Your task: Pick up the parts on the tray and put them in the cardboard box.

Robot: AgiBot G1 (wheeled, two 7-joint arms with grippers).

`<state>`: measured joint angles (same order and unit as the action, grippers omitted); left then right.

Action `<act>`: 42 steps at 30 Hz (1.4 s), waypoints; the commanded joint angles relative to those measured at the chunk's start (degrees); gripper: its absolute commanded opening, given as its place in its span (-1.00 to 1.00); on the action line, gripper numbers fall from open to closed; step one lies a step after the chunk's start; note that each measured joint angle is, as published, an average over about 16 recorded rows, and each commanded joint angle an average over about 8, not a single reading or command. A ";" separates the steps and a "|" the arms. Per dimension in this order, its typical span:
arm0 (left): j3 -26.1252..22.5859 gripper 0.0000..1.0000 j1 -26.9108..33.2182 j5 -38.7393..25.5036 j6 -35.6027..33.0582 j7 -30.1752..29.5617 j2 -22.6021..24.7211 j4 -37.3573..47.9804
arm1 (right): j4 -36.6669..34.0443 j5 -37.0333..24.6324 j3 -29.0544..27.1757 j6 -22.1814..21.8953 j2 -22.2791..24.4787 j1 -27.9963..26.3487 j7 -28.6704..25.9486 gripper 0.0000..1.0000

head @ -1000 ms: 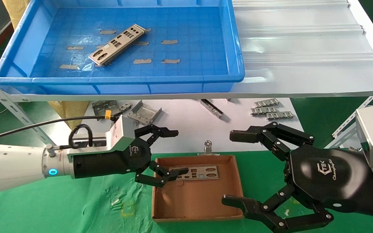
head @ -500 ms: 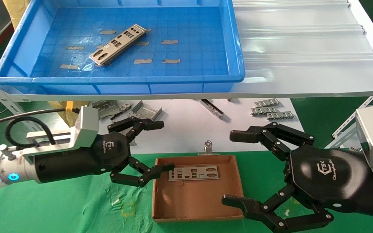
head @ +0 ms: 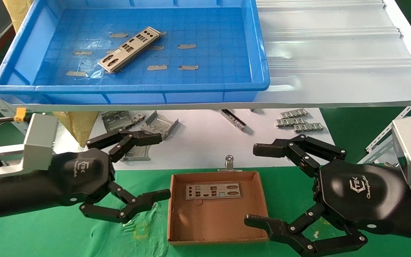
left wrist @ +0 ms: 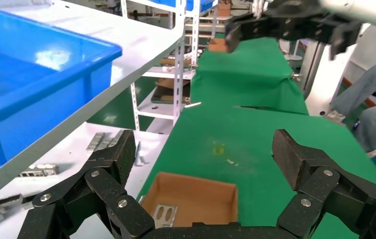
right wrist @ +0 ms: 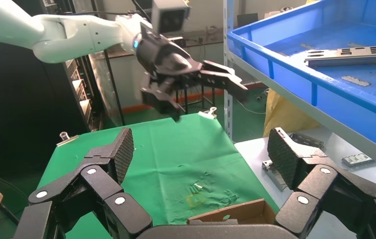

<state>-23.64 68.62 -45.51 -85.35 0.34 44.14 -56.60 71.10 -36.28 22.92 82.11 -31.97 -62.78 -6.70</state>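
One silver punched plate [head: 129, 49] lies slanted on the floor of the blue tray [head: 262, 53] on the upper shelf; it also shows in the right wrist view [right wrist: 355, 54]. A second plate [head: 213, 191] lies flat in the far part of the brown cardboard box [head: 172, 228], and shows partly in the left wrist view [left wrist: 158, 215]. My left gripper [head: 158, 167] is open and empty, left of the box above the green cloth. My right gripper [head: 259, 185] is open and empty, just right of the box.
Folded grey brackets [head: 159, 124] and small ridged strips [head: 300, 123] lie on the white lower surface behind the box. A metal clip [head: 229, 162] stands at the box's far wall. The white corrugated sheet [head: 334, 53] runs right of the tray. Green cloth [head: 48, 235] covers the front.
My left gripper has drawn back to the left, open. The plate stays flat in the box. The right arm has not moved.
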 commanded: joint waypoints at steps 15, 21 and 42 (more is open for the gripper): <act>7.75 1.00 -7.17 3.73 -0.36 -11.10 -9.28 -17.36 | 0.00 0.01 0.00 -0.01 0.00 0.00 0.00 1.00; 8.68 1.00 -8.02 4.27 -0.43 -11.95 -10.36 -19.42 | -0.01 0.01 -0.01 -0.02 0.01 0.01 0.00 1.00; 7.79 1.00 -7.23 3.78 -0.38 -11.21 -9.33 -17.35 | -0.01 0.01 -0.01 -0.01 0.01 0.01 0.00 1.00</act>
<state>-15.84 61.38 -41.72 -85.73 -10.87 34.80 -73.98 71.09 -36.27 22.92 82.09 -31.96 -62.76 -6.70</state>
